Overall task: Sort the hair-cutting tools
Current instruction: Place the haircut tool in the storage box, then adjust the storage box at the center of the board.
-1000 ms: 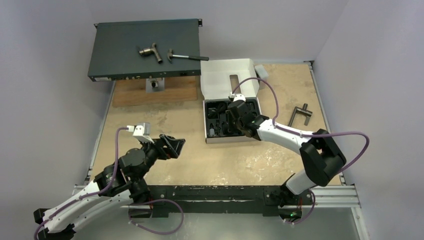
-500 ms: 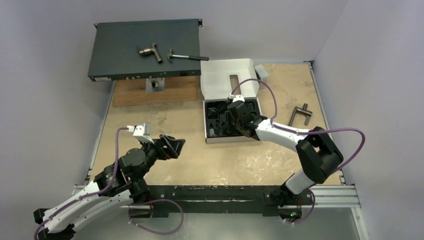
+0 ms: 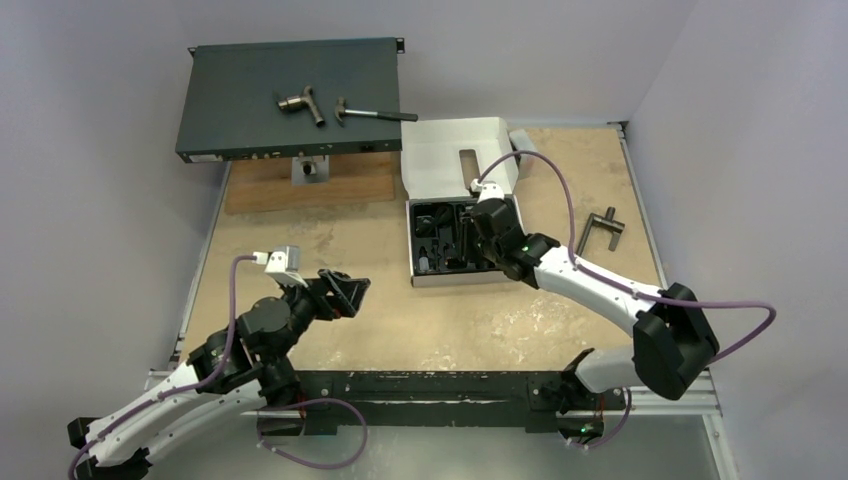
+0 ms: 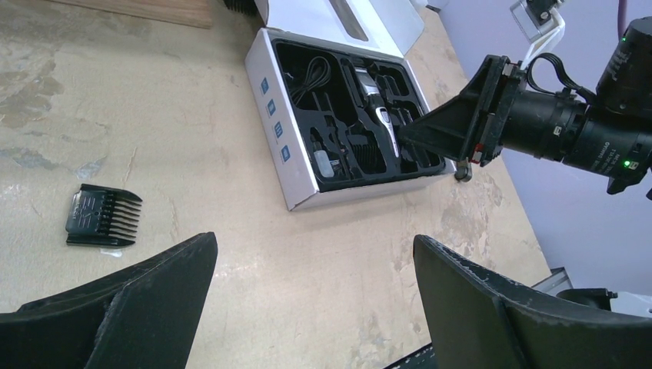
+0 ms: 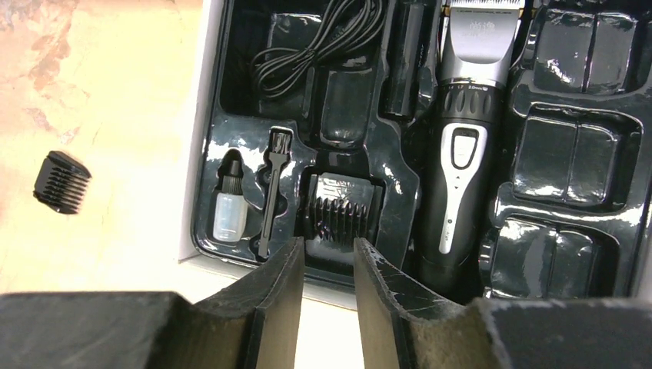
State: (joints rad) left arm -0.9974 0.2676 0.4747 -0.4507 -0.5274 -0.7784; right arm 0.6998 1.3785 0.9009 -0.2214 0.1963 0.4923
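Right gripper (image 5: pixel 329 244) hovers over the near edge of the open case (image 4: pixel 281 131); jaws a narrow slit apart, pinching nothing. Just beyond the tips, one comb attachment (image 5: pixel 342 207) sits in its tray slot, beside the hair clipper (image 5: pixel 465 138), which lies in the middle slot. Left gripper (image 4: pixel 314 240) hangs above the desk (image 4: pixel 192 115), jaws spread wide, empty. A second comb attachment (image 4: pixel 102 217) lies loose on the desk, well apart from the case, on the left arm's side.
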